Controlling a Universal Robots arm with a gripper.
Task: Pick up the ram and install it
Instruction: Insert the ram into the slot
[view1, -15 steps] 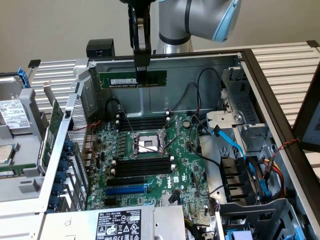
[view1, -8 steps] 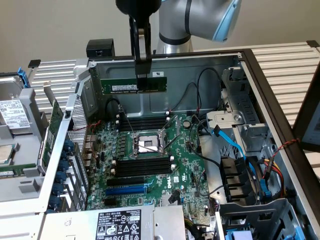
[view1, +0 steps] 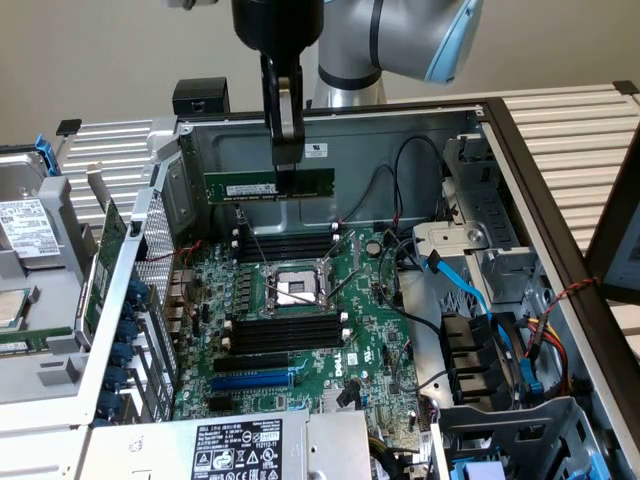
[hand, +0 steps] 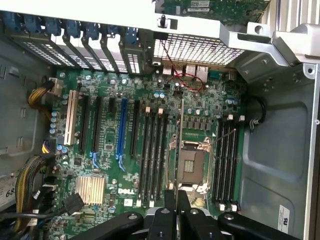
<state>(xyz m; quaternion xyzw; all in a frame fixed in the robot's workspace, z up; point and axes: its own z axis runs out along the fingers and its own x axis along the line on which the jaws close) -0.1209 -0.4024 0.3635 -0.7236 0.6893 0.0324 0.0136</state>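
My gripper (view1: 287, 172) is shut on the ram (view1: 250, 186), a long dark green stick with a pale label. It hangs level in the air above the motherboard (view1: 370, 330) inside the open computer case. In the wrist view the ram (hand: 180, 135) shows edge-on as a thin line running out from between my fingers (hand: 170, 202). It lies over the strip between the CPU socket (hand: 192, 160) and one bank of black slots (hand: 152, 150), parallel to them. A second bank of black slots (hand: 227, 160) lies on the socket's other side. The ram touches no slot.
The case's metal walls (view1: 400, 130) ring the board. A blue slot (view1: 255, 380) sits near the front. Black, blue and red cables (view1: 470, 290) and drive bays crowd the exterior view's right. A power supply (view1: 240, 445) is at the front, and expansion brackets (view1: 135, 330) are at the left.
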